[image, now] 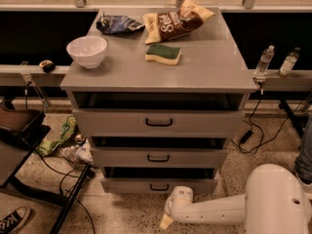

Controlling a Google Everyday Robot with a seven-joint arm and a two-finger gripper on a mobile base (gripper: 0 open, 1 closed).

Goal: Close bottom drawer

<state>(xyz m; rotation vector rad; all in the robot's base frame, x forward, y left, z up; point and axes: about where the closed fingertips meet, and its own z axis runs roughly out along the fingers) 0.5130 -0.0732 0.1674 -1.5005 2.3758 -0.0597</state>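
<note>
1. Down low, the gripper (166,222) hangs over the floor (122,213), at the end of a white arm (219,209) that comes in from the right.
2. It is in front of the bottom drawer (126,185) and a bit lower in the view. I cannot tell if it is spread or pressed together, and it holds nothing that I can see.
3. The arm's wrist is very near the drawer's lower edge. I cannot tell if they touch.
4. The bottom drawer is the lowest of three in the grey table (204,67). It sticks out a little, with a dark gap above its front. Its small black handle (159,187) is in the middle of the front.
5. The middle drawer (195,157) and the top drawer (204,122) also have dark gaps above them.
6. On the table are a white bowl (87,51) at the left, a green and yellow sponge (163,53) in the middle, a brown bag (178,21) behind the sponge, and a blue bag (119,24) at the back left.
7. Two bottles (263,61) stand on a ledge to the right of the table.
8. A shoe (12,220) is at the bottom left corner.
</note>
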